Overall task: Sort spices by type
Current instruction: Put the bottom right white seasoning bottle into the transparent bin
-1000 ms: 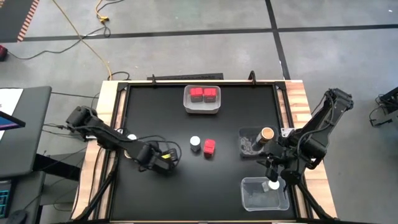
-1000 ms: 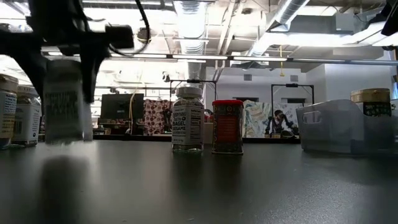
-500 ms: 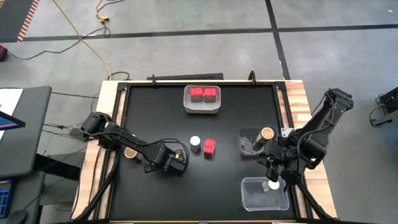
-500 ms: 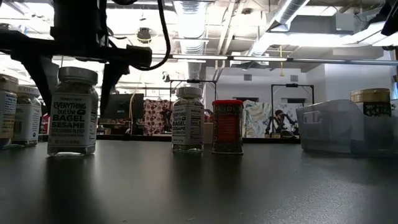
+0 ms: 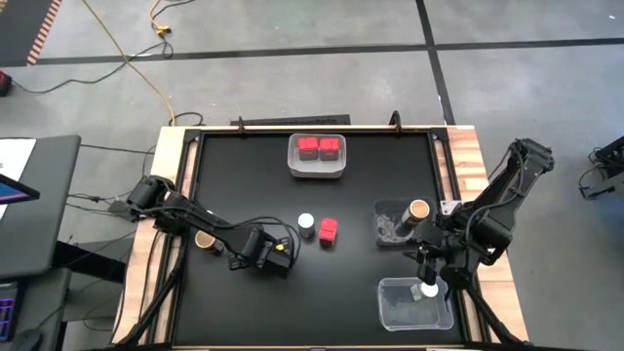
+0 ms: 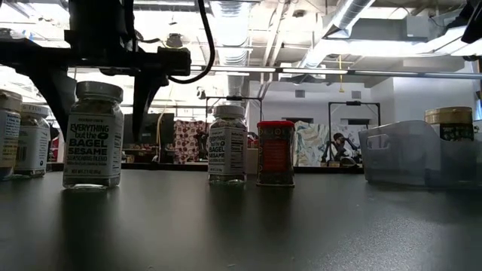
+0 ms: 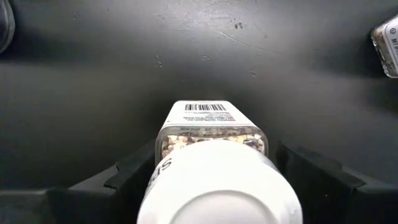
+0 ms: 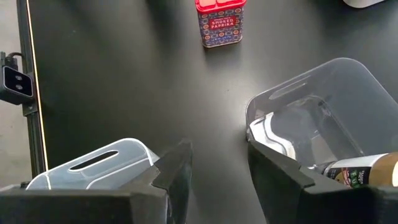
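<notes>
A white-lidded spice jar (image 6: 93, 135) stands upright on its base on the black table, hidden under the arm in the high view. My left gripper (image 6: 102, 120) points down over it, open, with one finger on each side of the jar (image 7: 214, 143) and a gap at both. My right gripper (image 8: 217, 149) hangs at the right, above a clear bin (image 5: 414, 302), fingers slightly apart with nothing between them. Mid-table stand another white-lidded jar (image 5: 306, 225) and a red box (image 5: 329, 230).
A white bin (image 5: 317, 171) at the far edge holds two red boxes. A second clear bin (image 5: 390, 222) holds a brown-lidded jar (image 5: 419, 210). The near clear bin holds a white-lidded jar (image 5: 429, 290). More jars (image 6: 19, 135) stand at the left edge.
My left gripper has carried the white-lidded jar toward the table's right and set it down. It has then opened and let go, and its fingers have spread wider since. The jar now stands still on its base. My right arm has kept still.
</notes>
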`<state>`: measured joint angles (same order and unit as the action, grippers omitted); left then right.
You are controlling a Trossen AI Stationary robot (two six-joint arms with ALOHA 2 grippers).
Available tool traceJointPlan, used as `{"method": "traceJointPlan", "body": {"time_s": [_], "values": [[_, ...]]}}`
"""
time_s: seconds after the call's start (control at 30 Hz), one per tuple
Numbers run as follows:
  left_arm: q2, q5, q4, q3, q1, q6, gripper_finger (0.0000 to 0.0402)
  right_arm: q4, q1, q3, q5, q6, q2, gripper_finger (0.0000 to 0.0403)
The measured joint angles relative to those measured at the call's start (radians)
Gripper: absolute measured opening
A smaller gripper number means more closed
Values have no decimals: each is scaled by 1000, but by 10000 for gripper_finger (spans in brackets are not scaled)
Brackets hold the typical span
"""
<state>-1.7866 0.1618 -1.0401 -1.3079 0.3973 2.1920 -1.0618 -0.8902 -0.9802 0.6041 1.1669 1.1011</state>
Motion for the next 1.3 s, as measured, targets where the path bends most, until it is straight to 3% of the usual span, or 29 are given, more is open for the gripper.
{"method": "traceJointPlan", "body": {"time_s": [0.37, 0.8, 1.1, 1.3], "values": [[9, -4, -46, 0, 0, -22, 297, 0, 0, 0, 0, 3, 0, 182], [142, -13, -60, 0, 0, -170, 297, 3, 2, 0, 1, 35, 0, 182], [302, -7, -77, 0, 0, -491, 297, 0, 2, 0, 2, 34, 0, 182], [347, 76, -74, -1, -16, -791, 297, 0, 20, 0, 3, 50, 0, 182]]}}
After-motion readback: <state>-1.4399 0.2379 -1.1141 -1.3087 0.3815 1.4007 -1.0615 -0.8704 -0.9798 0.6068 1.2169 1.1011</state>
